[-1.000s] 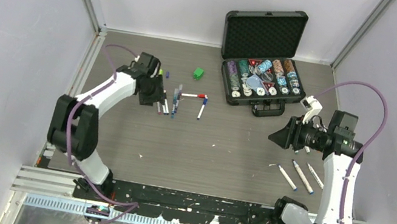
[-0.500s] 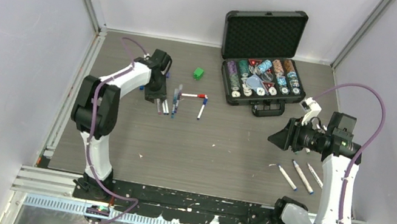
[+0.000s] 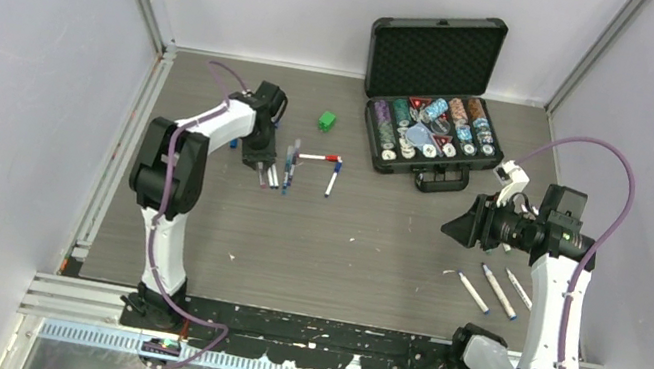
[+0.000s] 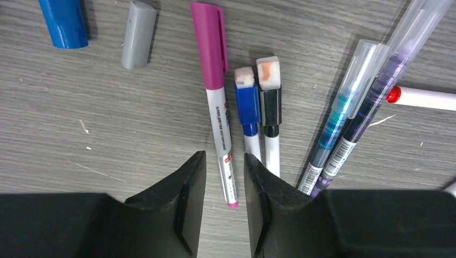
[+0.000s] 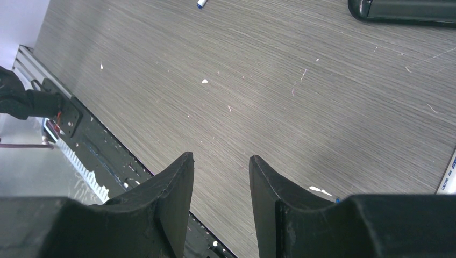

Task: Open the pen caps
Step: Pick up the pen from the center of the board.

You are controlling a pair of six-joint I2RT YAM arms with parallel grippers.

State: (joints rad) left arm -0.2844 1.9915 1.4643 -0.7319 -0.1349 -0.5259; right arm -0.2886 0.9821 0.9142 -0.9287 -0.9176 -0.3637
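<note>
Left gripper (image 4: 225,161) narrow, straddling magenta-capped pen (image 4: 218,105) barrel, gaps both sides; clamp barrel clear of cap (image 4: 208,43). Right gripper (image 5: 220,158) half-open, empty.

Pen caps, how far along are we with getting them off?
Two look done: a loose blue cap and grey cap lie on the table. In hand: the left gripper straddles the magenta pen, jaws open, its cap on. Left: the blue-capped pen, black-capped pen and clear-capped pens beside it. The right gripper hangs open, empty.
</note>
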